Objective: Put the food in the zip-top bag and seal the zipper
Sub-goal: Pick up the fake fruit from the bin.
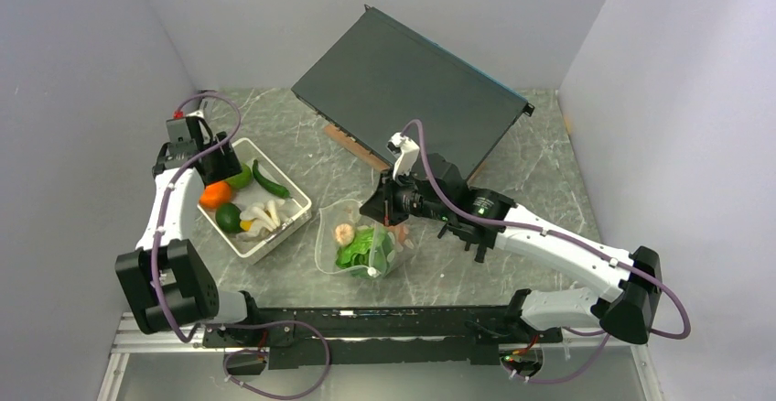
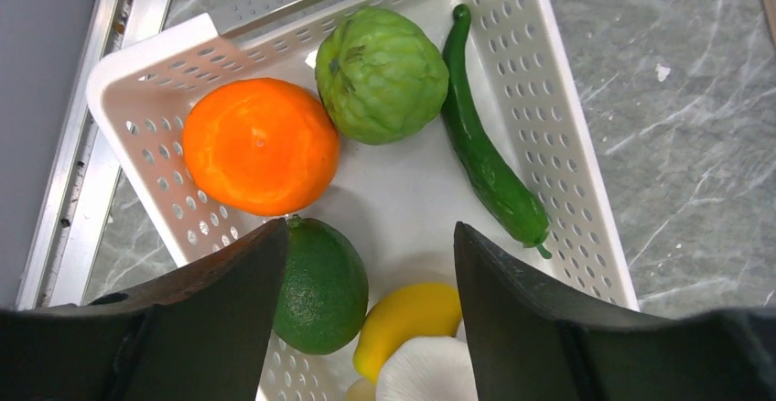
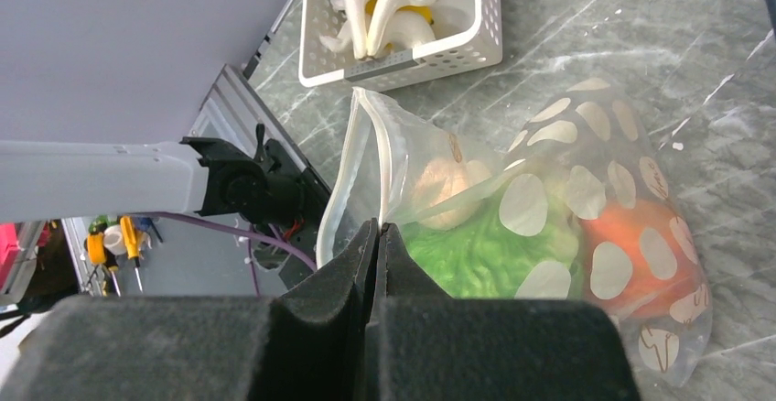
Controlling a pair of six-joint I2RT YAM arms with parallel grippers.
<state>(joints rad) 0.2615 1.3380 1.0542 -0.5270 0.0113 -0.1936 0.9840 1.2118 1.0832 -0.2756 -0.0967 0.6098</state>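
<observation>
The white perforated basket (image 2: 567, 126) holds an orange (image 2: 259, 145), a bumpy green fruit (image 2: 382, 73), a cucumber (image 2: 490, 158), a lime (image 2: 320, 287), a lemon (image 2: 409, 319) and white mushrooms (image 2: 428, 369). My left gripper (image 2: 371, 236) is open and empty, hovering by the orange and the bumpy green fruit. The dotted zip-top bag (image 3: 549, 218) lies beside the basket and holds green lettuce (image 3: 476, 254), a pale piece (image 3: 439, 190) and an orange piece (image 3: 631, 245). My right gripper (image 3: 377, 227) is shut on the bag's mouth edge at the zipper (image 3: 395, 158), holding the mouth open. From above, the bag (image 1: 361, 241) sits centre front.
A large flat black box (image 1: 412, 90) leans at the back over a wooden strip (image 1: 357, 147). The basket (image 1: 265, 201) stands left of the bag. Grey walls close in left and right. A metal rail (image 1: 366, 314) runs along the near edge.
</observation>
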